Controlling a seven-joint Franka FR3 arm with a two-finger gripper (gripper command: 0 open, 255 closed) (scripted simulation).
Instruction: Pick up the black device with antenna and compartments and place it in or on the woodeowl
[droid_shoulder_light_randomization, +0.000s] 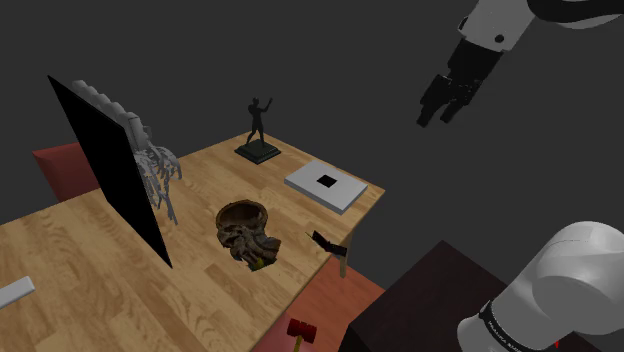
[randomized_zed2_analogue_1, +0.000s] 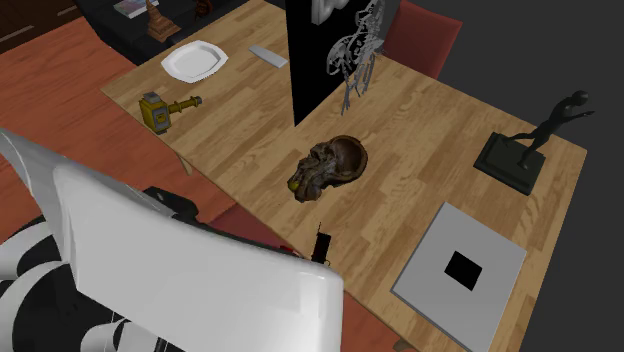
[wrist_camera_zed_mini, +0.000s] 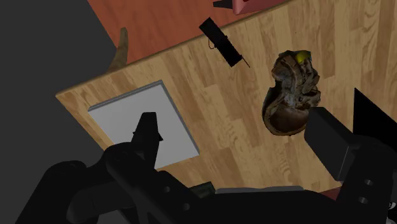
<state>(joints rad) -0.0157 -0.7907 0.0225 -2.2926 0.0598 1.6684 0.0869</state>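
Observation:
The black device is a slim dark bar with a thin antenna. It lies at the wooden table's near edge, partly over it, and is also seen from the side and from above. A brown carved bowl with a knobbly lump on one side sits mid-table, a short way from the device. My gripper hangs open high above the table's end, holding nothing. It is well clear of both the device and the bowl.
A grey slab with a black square lies near the table's end. Behind it stands a dark figurine. A tall black panel and a pale skeleton model stand beside the bowl. A white plate and yellow mallet lie farther off.

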